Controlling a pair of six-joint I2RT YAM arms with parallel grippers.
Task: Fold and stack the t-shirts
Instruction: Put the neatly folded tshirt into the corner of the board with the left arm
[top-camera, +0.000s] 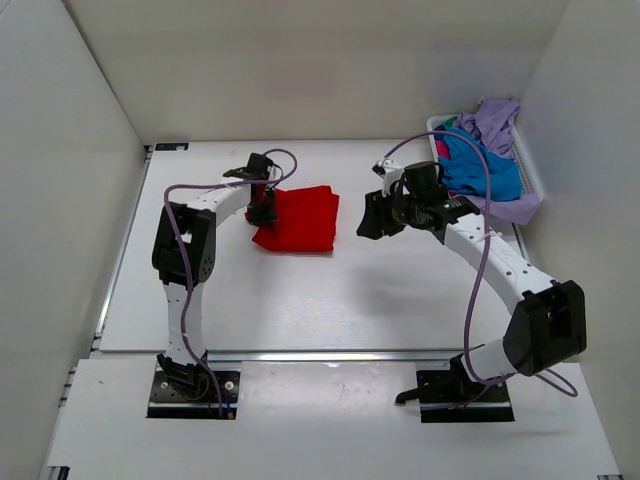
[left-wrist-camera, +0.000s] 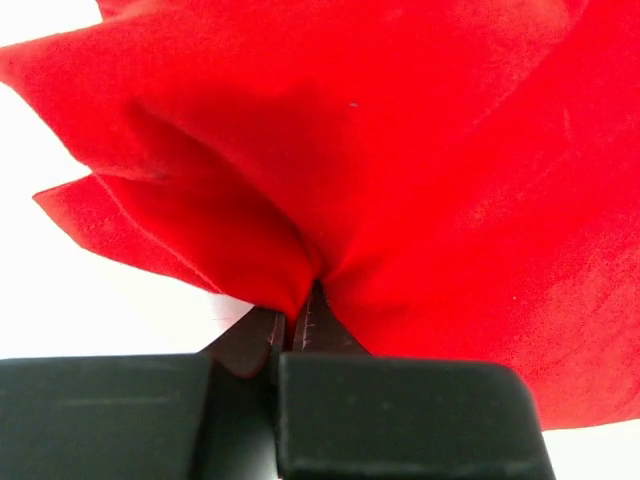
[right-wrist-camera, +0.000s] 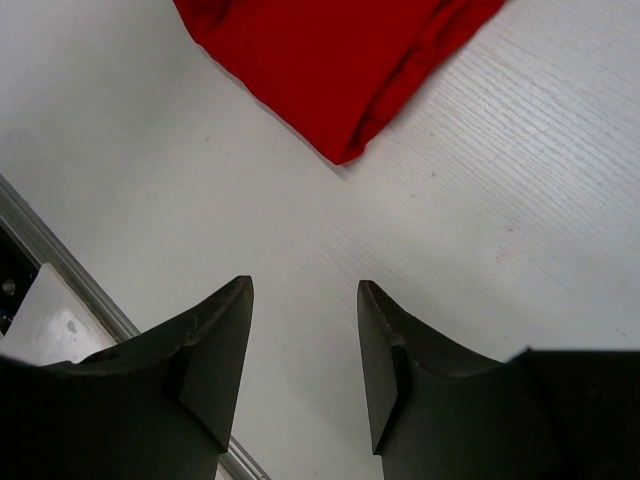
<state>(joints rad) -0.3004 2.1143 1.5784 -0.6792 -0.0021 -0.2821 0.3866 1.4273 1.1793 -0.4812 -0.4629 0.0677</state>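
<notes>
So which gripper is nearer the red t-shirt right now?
Left. The left gripper is shut on the red t-shirt at its left edge; the right gripper is open above the table, apart from the shirt's right edge.

Red t-shirt (left-wrist-camera: 420, 150) edges apparently off-frame

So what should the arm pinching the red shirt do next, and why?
Probably drag the shirt further left and let go. The left gripper is shut on a bunched edge of the red t-shirt, which already lies as a compact folded square on the table. The right gripper is open beside it, holding nothing, so nothing else seems to need the pinch.
</notes>
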